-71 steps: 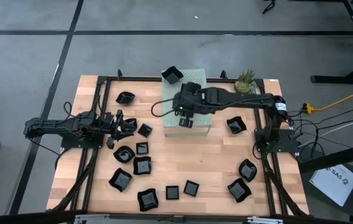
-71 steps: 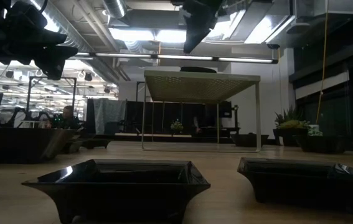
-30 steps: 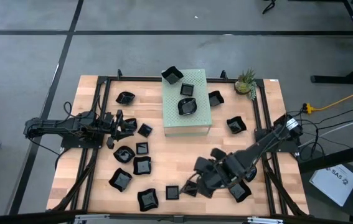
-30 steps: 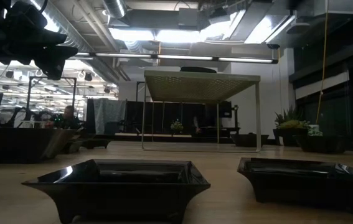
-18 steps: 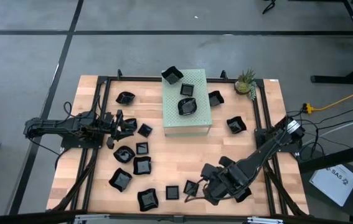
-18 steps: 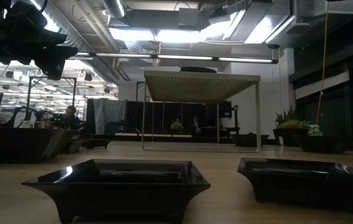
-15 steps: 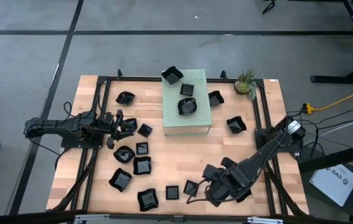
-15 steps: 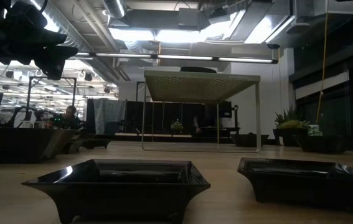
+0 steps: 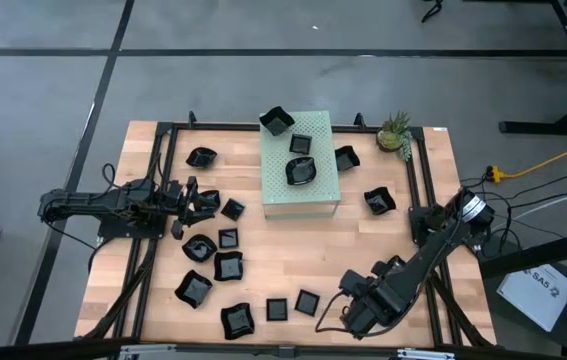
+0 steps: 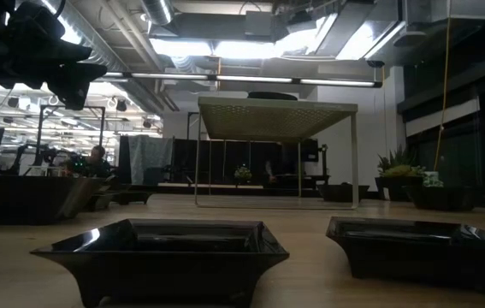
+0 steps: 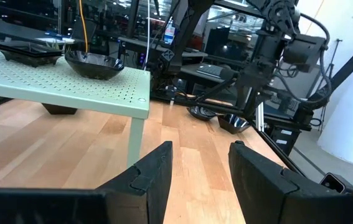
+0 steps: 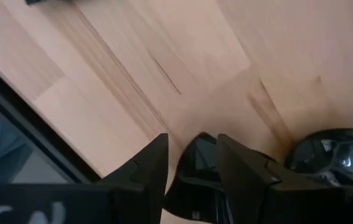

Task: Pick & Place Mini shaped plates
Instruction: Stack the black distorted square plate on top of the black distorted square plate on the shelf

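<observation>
Right gripper (image 9: 335,318) low at the tabletop's (image 9: 363,250) near edge, fingers (image 12: 244,174) part open above a small black plate (image 12: 198,163). Left gripper (image 9: 191,205) waits near the left edge, fingers parted and empty. Two plates (image 9: 301,171) sit on the green box (image 9: 298,205) at the far edge, a third on its corner; most others cluster in the near-left quarter. The centre strip is bare wood.
</observation>
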Action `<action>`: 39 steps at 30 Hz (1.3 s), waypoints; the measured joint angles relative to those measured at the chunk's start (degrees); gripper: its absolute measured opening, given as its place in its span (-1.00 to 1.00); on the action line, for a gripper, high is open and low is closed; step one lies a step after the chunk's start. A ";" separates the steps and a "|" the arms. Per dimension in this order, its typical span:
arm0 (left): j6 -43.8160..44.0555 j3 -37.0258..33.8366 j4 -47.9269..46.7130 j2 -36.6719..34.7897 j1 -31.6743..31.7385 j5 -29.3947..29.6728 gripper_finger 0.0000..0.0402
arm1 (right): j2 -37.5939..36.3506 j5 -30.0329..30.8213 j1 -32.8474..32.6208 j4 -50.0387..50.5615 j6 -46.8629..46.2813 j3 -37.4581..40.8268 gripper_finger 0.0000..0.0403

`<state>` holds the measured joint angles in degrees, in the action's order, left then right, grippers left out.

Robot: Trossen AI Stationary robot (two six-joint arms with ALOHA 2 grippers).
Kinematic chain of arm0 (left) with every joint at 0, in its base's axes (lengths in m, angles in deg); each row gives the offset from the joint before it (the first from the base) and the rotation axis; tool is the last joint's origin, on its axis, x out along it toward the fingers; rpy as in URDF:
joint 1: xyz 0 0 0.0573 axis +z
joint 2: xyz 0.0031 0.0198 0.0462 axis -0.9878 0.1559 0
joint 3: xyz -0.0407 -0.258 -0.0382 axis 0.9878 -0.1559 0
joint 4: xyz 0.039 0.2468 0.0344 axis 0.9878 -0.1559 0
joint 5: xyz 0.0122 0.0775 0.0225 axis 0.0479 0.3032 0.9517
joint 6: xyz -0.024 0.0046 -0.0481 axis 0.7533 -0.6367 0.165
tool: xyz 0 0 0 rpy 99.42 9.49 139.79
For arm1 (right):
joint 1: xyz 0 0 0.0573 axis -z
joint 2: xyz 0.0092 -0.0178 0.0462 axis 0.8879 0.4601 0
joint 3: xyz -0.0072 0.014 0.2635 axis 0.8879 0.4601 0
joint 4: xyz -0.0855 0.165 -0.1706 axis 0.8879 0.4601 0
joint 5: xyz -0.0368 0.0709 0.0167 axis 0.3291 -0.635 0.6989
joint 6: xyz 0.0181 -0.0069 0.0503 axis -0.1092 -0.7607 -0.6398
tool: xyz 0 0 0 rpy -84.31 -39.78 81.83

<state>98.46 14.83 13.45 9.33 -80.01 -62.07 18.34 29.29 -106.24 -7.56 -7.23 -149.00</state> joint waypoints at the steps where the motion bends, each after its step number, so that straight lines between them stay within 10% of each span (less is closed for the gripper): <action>1: 0.00 0.02 0.00 0.00 -0.02 0.01 -0.24 | 0.00 -0.17 -0.28 -0.16 -0.64 0.37 -0.33; 39: 0.00 0.01 0.00 -0.02 0.00 0.01 -0.24 | 2.12 -5.82 -5.86 -8.71 -12.54 5.95 -0.33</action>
<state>98.46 14.85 13.45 9.31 -80.02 -62.06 20.46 23.47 -112.09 -16.27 -19.77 -143.06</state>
